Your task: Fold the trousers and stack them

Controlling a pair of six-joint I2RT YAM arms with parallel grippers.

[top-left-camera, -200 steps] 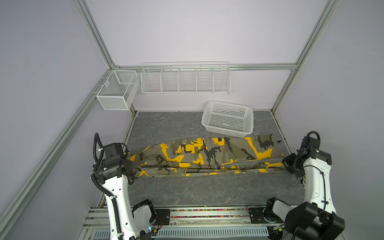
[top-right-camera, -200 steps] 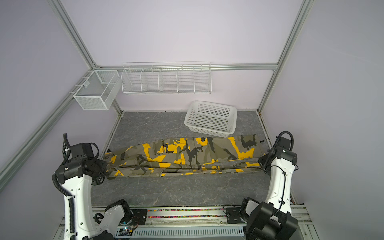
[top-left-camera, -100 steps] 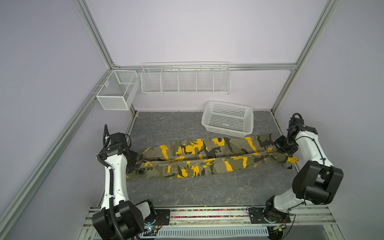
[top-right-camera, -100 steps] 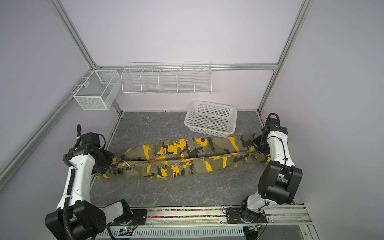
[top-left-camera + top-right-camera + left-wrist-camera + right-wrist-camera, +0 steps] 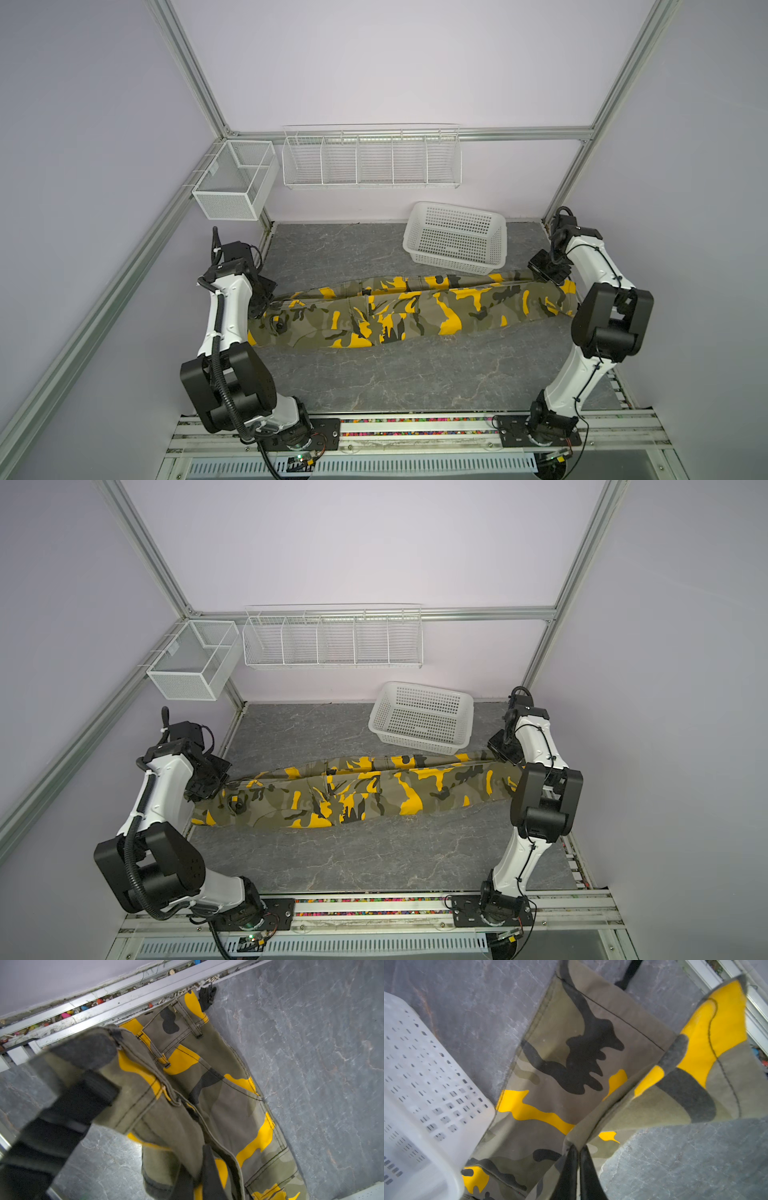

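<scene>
The trousers (image 5: 415, 311) lie lengthwise across the middle of the grey tabletop (image 5: 415, 386), waistband toward the left arm and leg hems toward the right, just in front of the white basket (image 5: 494, 257). The left gripper (image 5: 261, 305) has its jaws pinching the waistband edge. The right gripper (image 5: 547, 274) has its jaws pressed together on a fold of cloth at the hem end, as the wrist view confirms. Both ends of the near leg's edge are raised, so a taut ridge runs between the arms while the far leg rests flat. Assessment: this paired hold keeps the cloth straight for laying one leg over the other. The lengthwise fold is under way, and no crosswise fold or stacking has been done.
</scene>
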